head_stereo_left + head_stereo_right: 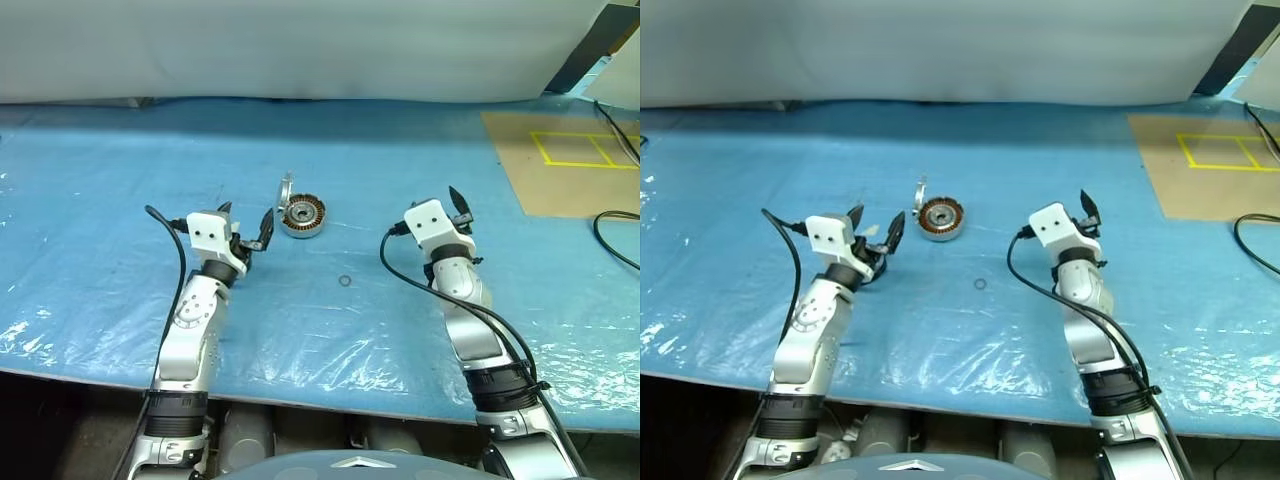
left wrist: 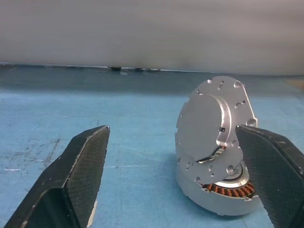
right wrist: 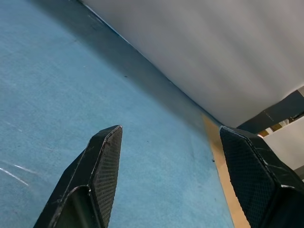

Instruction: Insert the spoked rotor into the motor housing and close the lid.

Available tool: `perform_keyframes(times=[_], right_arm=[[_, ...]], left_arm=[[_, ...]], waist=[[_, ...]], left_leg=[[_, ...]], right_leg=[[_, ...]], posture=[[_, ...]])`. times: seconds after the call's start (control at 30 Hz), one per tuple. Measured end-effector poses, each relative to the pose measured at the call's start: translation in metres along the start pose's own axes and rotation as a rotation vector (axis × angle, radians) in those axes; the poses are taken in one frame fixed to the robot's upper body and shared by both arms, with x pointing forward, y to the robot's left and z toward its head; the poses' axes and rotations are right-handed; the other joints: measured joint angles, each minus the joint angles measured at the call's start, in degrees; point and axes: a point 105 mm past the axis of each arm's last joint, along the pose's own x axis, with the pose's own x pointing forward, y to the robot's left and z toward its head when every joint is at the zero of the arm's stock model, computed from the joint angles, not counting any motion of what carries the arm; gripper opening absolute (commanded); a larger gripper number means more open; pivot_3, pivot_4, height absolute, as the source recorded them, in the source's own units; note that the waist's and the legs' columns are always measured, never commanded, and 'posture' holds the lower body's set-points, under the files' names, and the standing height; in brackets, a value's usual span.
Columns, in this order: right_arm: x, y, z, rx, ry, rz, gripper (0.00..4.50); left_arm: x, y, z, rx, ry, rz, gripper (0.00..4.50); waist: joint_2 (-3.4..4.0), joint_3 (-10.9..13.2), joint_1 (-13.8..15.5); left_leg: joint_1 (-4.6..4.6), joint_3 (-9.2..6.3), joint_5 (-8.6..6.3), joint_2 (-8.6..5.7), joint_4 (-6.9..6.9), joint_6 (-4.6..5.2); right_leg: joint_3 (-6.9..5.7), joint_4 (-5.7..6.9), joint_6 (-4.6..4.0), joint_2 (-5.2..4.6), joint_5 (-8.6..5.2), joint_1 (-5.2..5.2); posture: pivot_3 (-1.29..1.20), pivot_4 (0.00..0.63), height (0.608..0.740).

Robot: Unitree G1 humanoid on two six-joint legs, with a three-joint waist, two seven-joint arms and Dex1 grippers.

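Standing with jaws apart and empty, the left gripper [image 1: 247, 234] faces the motor housing [image 1: 303, 216] just off its nine o'clock, apparently lined up to close the raised lid [image 1: 285, 196]. The right gripper [image 1: 458, 212], jaws also apart, waits near the housing's three o'clock; a tiny ring [image 1: 345, 281] lies between both arms.

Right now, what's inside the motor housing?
The motor housing shows a ring of copper-orange windings around a metallic hub at the centre. The lid stands open at its edge. In the left wrist view the lid hides most of the interior. Whether the spoked rotor is seated, I can't tell.
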Motion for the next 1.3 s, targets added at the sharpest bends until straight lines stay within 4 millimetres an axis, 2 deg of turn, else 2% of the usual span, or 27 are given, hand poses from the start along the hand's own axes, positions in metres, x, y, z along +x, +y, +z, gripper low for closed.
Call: perform_keyframes(times=[0.47, 0.67, 1.03, 1.2, 1.3], right_arm=[[-0.001, -0.002, -0.004, -0.018, 0.003, 0.009, 3.42], [0.006, -0.004, 0.008, -0.019, -0.055, 0.083, 3.42], [0.005, 0.002, 0.01, -0.009, -0.077, 0.167, 3.42], [0.012, 0.014, 0.032, 0.039, -0.141, 0.318, 3.42], [0.021, 0.021, 0.049, 0.071, -0.174, 0.469, 3.42]], left_arm=[[-0.002, 0.005, -0.008, 0.0, 0.014, -0.015, 4.46], [0.004, 0.002, -0.004, -0.008, -0.005, -0.061, 4.46], [0.002, 0.007, -0.005, 0.003, 0.005, -0.08, 4.46], [0.0, 0.01, -0.007, 0.034, 0.037, -0.113, 4.46], [-0.005, 0.003, -0.014, 0.006, 0.084, -0.17, 4.46]], waist=[[0.0, 0.0, 0.01], [0.0, 0.0, 0.01], [0.0, 0.0, 0.0], [0.0, 0.0, -0.17], [0.01, 0.01, -0.1]], left_leg=[[0.01, 0.0, 0.0, -0.01, 0.01, 0.0], [0.01, 0.0, 0.0, 0.0, 0.0, 0.0], [0.01, 0.0, 0.0, 0.01, 0.01, 0.02], [0.01, 0.01, -0.01, 0.02, 0.01, 0.05], [-0.03, 0.01, -0.01, 0.01, 0.06, 0.06]], right_leg=[[0.0, 0.0, 0.0, 0.0, 0.0, 0.0], [0.0, 0.01, 0.0, 0.0, 0.0, 0.0], [0.0, 0.01, -0.04, 0.0, -0.01, 0.0], [0.0, 0.04, -0.08, 0.0, -0.03, -0.01], [0.0, 0.05, -0.27, -0.01, -0.13, -0.01]], posture=[[0.0, 0.15, 0.74], [0.0, 0.15, 0.74], [0.0, 0.15, 0.74], [0.0, 0.15, 0.74], [0.0, 0.15, 0.74]])
